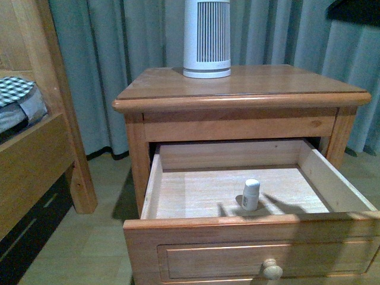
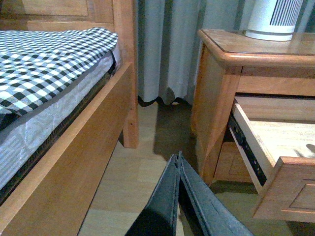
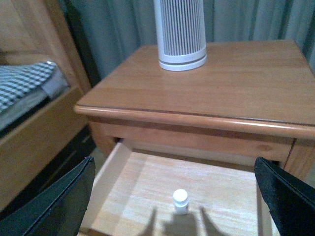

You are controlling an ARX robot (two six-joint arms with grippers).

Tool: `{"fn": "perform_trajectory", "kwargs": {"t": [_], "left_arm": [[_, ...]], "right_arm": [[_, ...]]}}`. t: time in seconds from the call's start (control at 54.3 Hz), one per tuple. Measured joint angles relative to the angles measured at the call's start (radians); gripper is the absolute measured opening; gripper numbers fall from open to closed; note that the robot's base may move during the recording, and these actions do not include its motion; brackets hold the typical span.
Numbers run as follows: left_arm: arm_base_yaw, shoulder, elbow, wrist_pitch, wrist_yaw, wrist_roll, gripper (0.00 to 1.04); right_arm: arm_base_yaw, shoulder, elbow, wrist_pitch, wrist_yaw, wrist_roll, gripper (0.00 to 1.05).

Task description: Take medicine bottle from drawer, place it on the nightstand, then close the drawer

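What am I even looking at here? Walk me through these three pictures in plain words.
This is a robot with two arms, each ending in a two-fingered gripper. One picture comes from a camera on its body, facing a wooden nightstand with its drawer pulled open. A small white medicine bottle stands upright inside it, and a white ribbed tower appliance sits on top. A bed is to the left.

The other two pictures come from cameras on the wrists. The right gripper is open, its dark fingers spread above the bottle. The left gripper is shut, low beside the bed and the nightstand. Neither holds anything.
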State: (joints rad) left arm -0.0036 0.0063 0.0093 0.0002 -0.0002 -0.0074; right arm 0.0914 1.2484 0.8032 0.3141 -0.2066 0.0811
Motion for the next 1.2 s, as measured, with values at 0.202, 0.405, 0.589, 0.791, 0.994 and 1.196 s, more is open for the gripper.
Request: {"fn": "perform_trajectory", "kwargs": {"t": [0.202, 0.405, 0.589, 0.791, 0.994, 1.196], "left_arm": [[0.000, 0.000, 0.000, 0.000, 0.000, 0.000, 0.26], [0.000, 0.000, 0.000, 0.000, 0.000, 0.000, 0.61], [0.000, 0.000, 0.000, 0.000, 0.000, 0.000, 0.91], [0.000, 0.000, 0.000, 0.000, 0.000, 0.002, 0.98], [0.000, 0.000, 0.000, 0.000, 0.000, 0.002, 0.98], [0.000, 0.000, 0.000, 0.000, 0.000, 0.002, 0.98]], "right_arm": [[0.044, 0.500, 0.216, 0.037, 0.089, -0.109, 0.98], [0.082, 0.813, 0.375, 0.024, 0.133, -0.112, 0.98], [0.105, 0.956, 0.475, 0.011, 0.136, -0.109, 0.98], [0.118, 1.034, 0.529, 0.011, 0.136, -0.112, 0.98], [0.139, 1.056, 0.535, 0.022, 0.158, -0.111, 0.68], [0.147, 1.040, 0.516, 0.040, 0.154, -0.100, 0.32]]}}
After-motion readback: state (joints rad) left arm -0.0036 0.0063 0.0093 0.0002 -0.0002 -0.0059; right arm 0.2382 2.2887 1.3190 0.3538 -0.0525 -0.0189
